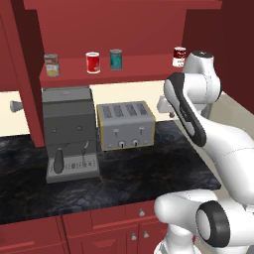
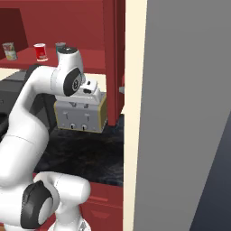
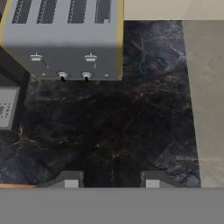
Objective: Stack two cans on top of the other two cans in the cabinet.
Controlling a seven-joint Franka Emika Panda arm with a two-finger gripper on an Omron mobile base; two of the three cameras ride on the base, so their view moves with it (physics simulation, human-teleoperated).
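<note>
End effector (image 3: 112,180) being held open and empty above the bench (image 3: 113,131).
Four cans are being kept apart on the cabinet (image 1: 124,30) shelf: tan can (image 1: 51,65), red can (image 1: 93,62), teal can (image 1: 116,59), red and white can (image 1: 179,56).

No lettering can be made out on the cans, toaster or coffee machine

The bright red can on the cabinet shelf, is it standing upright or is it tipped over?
Upright. The bright red can stands on its base on the cabinet shelf, white top band level, apart from the teal can.
</note>
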